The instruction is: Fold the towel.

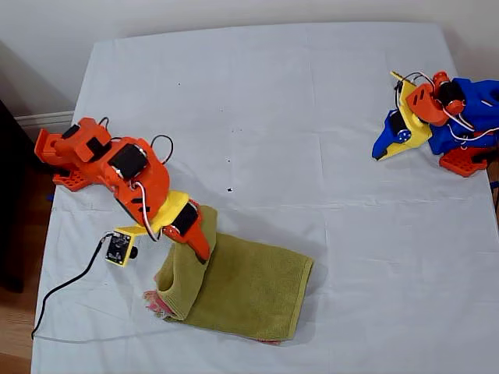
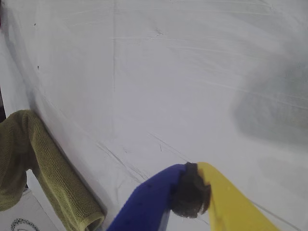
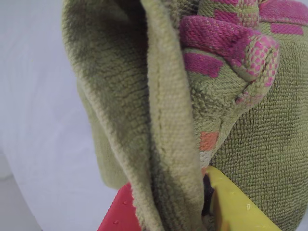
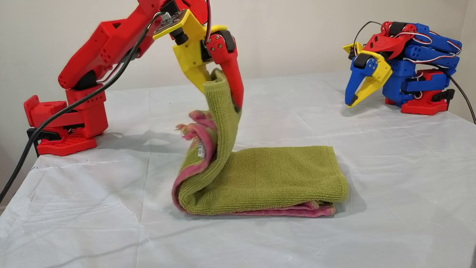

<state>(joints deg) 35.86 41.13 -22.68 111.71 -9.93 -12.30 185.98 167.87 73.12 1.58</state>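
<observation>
The olive-green towel (image 1: 249, 288) lies folded on the white sheet, near the front edge in the exterior view. One end of it is lifted upright, showing pink bands (image 4: 199, 130) and an orange check (image 3: 208, 140). My second gripper (image 4: 221, 97), red and yellow, is shut on that raised edge (image 3: 120, 72), above the exterior view's left end of the towel (image 4: 267, 175). My first gripper (image 1: 382, 154), blue and yellow, hangs shut and holds nothing at the exterior view's far right, well away from the towel. Its closed tips (image 2: 192, 192) show over bare sheet, with the towel (image 2: 43, 168) off in the distance.
A white sheet (image 1: 273, 117) covers the whole table. The red arm's base (image 4: 67, 123) sits at the exterior view's left edge, with a black cable (image 1: 66, 292) trailing off the table. The blue arm's base (image 4: 424, 104) stands at the exterior view's right edge.
</observation>
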